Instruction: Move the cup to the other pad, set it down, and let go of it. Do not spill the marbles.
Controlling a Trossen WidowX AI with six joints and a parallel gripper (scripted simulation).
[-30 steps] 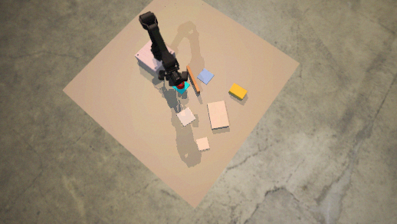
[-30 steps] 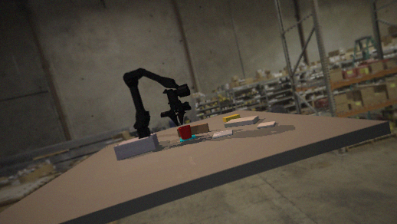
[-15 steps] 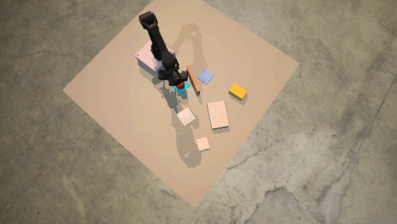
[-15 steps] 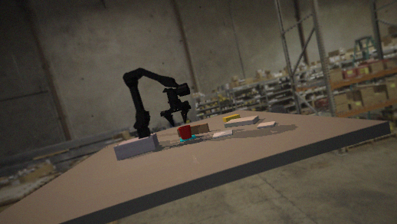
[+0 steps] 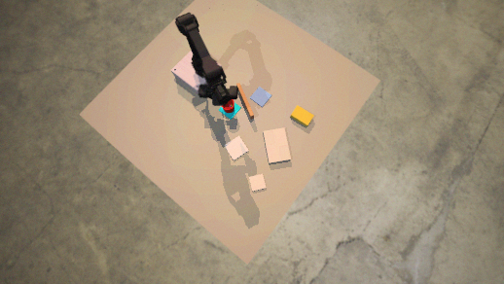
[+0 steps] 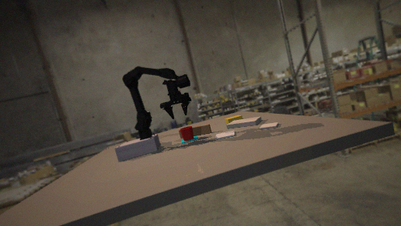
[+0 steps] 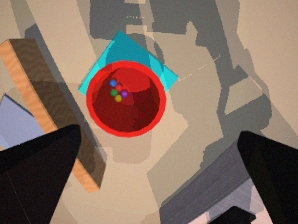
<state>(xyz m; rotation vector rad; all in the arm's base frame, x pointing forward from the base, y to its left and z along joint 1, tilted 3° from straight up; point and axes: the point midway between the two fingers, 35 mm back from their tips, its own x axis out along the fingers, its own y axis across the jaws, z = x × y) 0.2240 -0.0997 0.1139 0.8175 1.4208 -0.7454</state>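
Observation:
A red cup (image 5: pixel 229 105) (image 6: pixel 186 133) (image 7: pixel 127 99) stands upright on a cyan pad (image 5: pixel 234 113) (image 6: pixel 191 139) (image 7: pixel 161 71). Several coloured marbles (image 7: pixel 117 91) lie inside it. My gripper (image 5: pixel 220 95) (image 6: pixel 177 112) (image 7: pixel 162 136) is open and empty. It hangs above the cup with its fingers clear of the rim. A pale blue pad (image 5: pixel 261 96) (image 7: pixel 9 121) lies flat on the far side of an orange wooden bar (image 5: pixel 245 100) (image 6: pixel 202 129) (image 7: pixel 45 94), which lies between the two pads.
A pale pink box (image 5: pixel 186 71) (image 6: pixel 137 148) stands just behind the cup. A yellow block (image 5: pixel 302 116) (image 6: pixel 233 118) and three pale pink slabs (image 5: pixel 276 145) (image 5: pixel 236 148) (image 5: pixel 257 182) lie further out on the table (image 5: pixel 146 126).

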